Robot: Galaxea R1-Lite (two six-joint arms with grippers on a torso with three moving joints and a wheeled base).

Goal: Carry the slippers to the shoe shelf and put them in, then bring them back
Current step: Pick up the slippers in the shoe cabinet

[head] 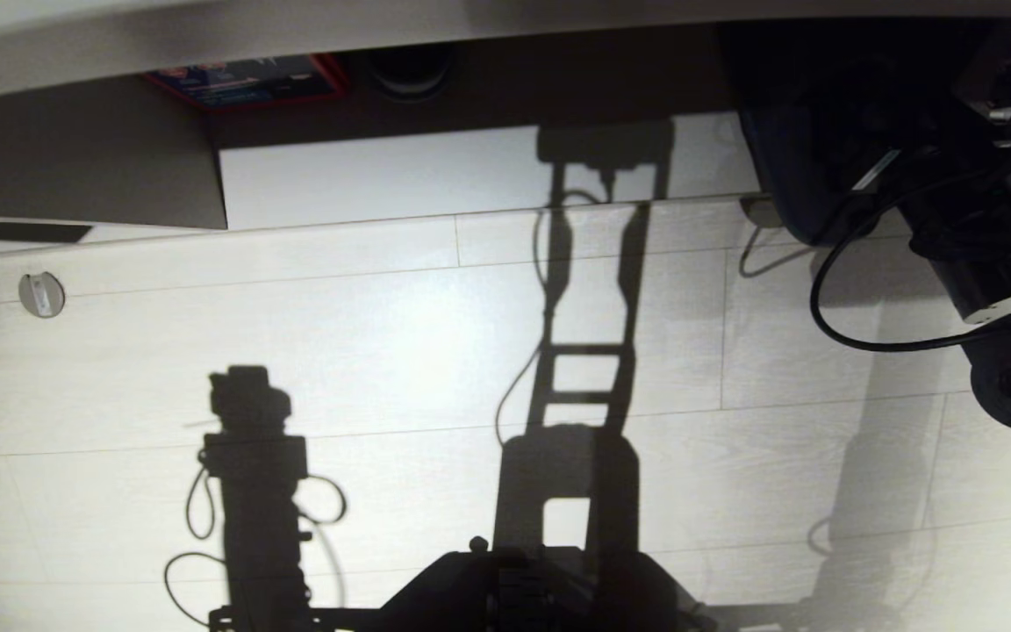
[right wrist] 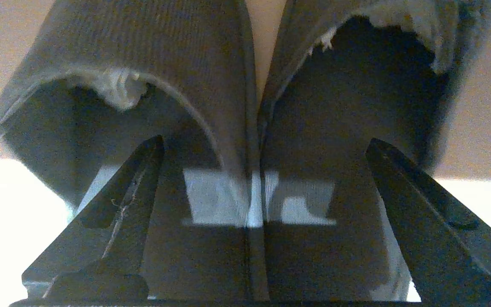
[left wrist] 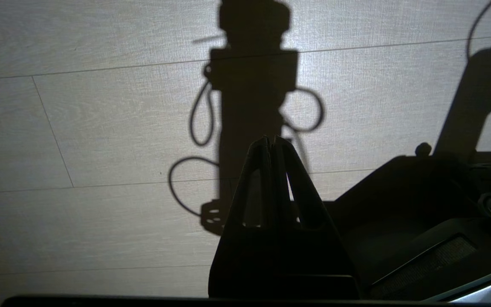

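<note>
Now the right tool (right wrist: 264, 145) stands spread wide, its tips flanking the slippers (right wrist: 245, 106), which lie side by side, inner edges touching.

The slippers (right wrist: 254, 128) are set side by side, inner edges touching, heels toward the right gripper (right wrist: 264, 149), whose fingers are spread either side of them. The right arm (head: 979, 219) is seen far right, reaching forward. The left gripper (left wrist: 271, 143) is parked over the floor (head: 383, 351)

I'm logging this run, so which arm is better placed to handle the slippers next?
Right. The right gripper is open with the slippers side by side directly in front of its fingers. The left gripper is shut over bare floor, no slippers near.
</note>
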